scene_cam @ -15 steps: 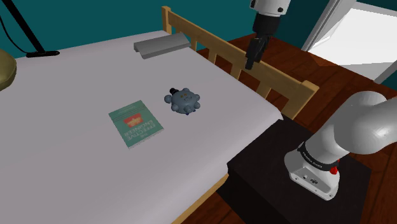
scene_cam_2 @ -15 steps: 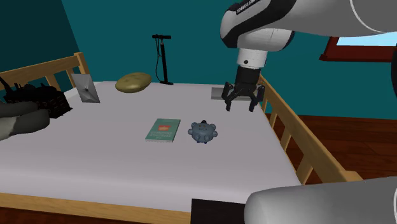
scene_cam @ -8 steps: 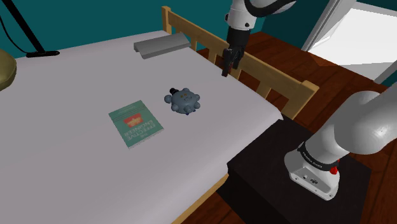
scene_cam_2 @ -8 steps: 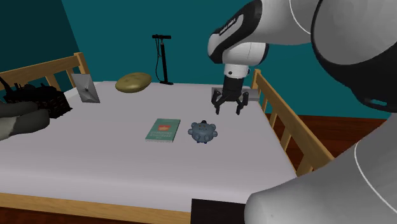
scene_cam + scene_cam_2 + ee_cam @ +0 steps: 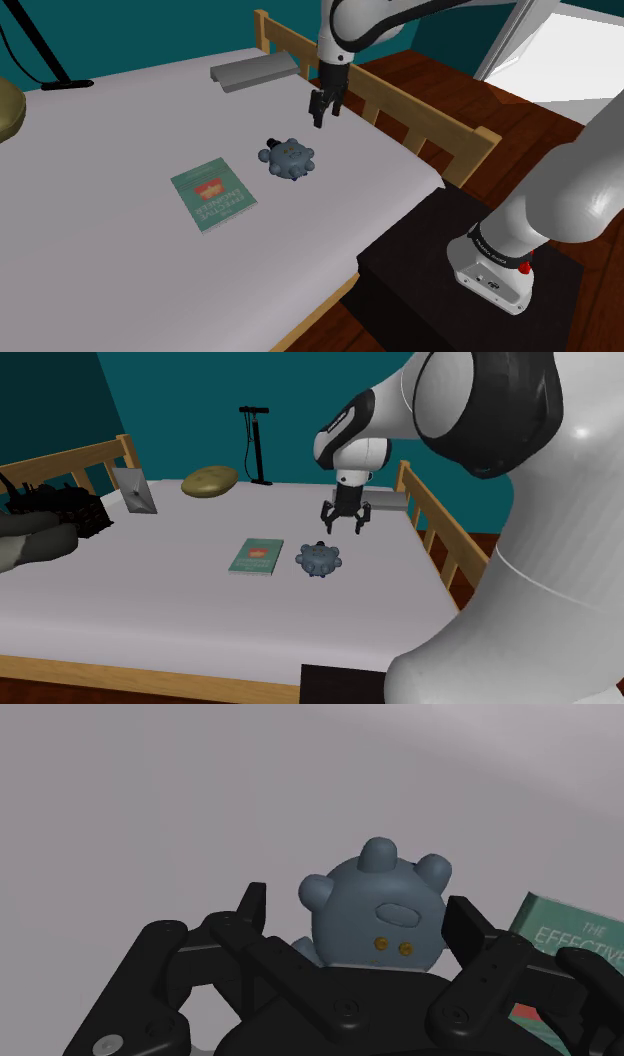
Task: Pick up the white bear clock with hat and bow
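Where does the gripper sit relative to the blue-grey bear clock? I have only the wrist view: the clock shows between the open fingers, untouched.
Observer: In the shoulder view the gripper hangs in the air over the bed, offset from the bear clock toward the wooden rail.
Operator: Is anything on the bed besides the green book?
Observer: Yes, a flat grey object lies beside the rail, well apart from the clock.
Operator: Does the book touch the clock?
Observer: No. In the second exterior view it lies flat to the clock's left with bare sheet between them.
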Robot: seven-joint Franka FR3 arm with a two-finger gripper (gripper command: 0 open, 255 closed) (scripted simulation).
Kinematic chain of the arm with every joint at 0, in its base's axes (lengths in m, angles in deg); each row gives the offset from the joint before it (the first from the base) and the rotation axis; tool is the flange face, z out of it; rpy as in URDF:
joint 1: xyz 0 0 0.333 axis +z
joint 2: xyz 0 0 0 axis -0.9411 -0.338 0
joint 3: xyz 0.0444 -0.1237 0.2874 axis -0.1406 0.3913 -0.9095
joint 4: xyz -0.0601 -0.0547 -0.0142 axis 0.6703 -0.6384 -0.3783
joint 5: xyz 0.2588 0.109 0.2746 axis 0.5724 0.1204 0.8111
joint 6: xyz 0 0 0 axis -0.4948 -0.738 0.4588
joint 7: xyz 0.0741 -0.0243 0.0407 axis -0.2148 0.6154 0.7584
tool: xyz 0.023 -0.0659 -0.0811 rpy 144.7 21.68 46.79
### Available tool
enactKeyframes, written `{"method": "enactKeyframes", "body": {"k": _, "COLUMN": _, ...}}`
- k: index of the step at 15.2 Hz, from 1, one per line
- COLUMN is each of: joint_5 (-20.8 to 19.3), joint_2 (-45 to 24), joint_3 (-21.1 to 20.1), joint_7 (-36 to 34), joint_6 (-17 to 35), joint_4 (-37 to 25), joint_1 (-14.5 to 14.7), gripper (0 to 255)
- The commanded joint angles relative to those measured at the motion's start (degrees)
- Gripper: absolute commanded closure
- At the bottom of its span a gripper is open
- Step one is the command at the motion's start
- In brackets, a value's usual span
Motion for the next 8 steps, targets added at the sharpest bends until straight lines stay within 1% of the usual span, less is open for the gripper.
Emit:
{"method": "enactKeyframes", "body": {"k": 1, "joint_5": -0.75, "joint_2": -4.35, "joint_3": -0.44, "joint_7": -1.26, "joint_6": 1.19, "joint_4": -3.23, "joint_1": 0.52, "gripper": 0}}
{"method": "enactKeyframes", "body": {"k": 8, "joint_5": -3.82, "joint_2": -20.40, "joint_3": -0.48, "joint_7": -4.23, "joint_6": 2.60, "joint_4": -17.82, "joint_1": 2.39, "gripper": 0}}
